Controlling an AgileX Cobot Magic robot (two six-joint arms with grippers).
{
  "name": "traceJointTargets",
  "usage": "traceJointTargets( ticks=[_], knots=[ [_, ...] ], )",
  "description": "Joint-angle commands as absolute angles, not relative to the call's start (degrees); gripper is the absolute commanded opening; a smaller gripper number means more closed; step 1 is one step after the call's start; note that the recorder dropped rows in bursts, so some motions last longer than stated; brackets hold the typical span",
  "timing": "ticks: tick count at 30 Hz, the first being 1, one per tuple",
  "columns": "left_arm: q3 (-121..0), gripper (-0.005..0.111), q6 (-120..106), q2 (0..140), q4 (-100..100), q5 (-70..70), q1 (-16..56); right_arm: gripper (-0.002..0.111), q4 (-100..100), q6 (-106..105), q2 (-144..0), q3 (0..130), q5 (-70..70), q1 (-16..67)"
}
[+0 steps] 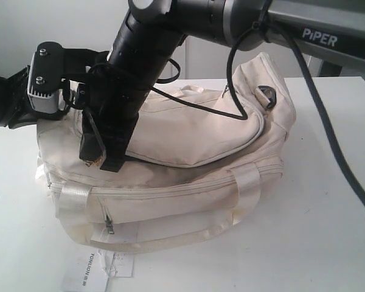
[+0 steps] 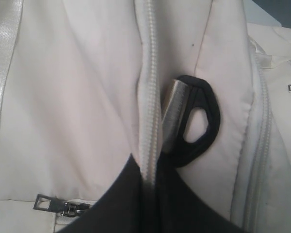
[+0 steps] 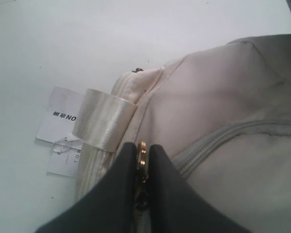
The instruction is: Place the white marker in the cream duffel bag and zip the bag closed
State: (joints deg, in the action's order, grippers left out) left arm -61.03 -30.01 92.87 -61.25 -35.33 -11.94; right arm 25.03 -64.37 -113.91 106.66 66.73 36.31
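The cream duffel bag [image 1: 188, 182] lies on the white table. My right gripper [image 3: 142, 149] reaches across to the bag's left end [image 1: 100, 157] and is shut on a small gold zipper pull [image 3: 142, 147]. My left gripper [image 2: 146, 171] is shut on a raised fold of the bag's zipper tape [image 2: 149, 97], next to a black D-ring [image 2: 203, 121]. In the exterior view the right arm hides the left gripper's fingers; only its wrist block [image 1: 45, 82] shows. The zipper teeth [image 3: 223, 138] running away from the right gripper look open. The white marker is out of view.
A white paper hangtag [image 1: 94, 274] lies on the table in front of the bag. A satin strap handle [image 3: 104, 124] loops beside the right gripper. A front pocket zip pull [image 2: 51, 204] shows near the left fingers. The right arm's black cable [image 1: 328, 140] hangs over the bag's right end.
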Motion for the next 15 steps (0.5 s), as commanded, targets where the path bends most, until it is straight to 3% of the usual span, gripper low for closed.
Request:
traceJointTargets(
  ticks=[1,15],
  knots=[
    [-60.72,0.0,-29.78,92.76,-62.57,-32.93,-11.94,0.0,24.18,-63.79,-112.72,106.78,69.96,36.46],
    [-60.72,0.0,-29.78,92.76,-62.57,-32.93,-11.94,0.0,21.32,-61.32,-112.72,106.78,69.96,36.46]
  ],
)
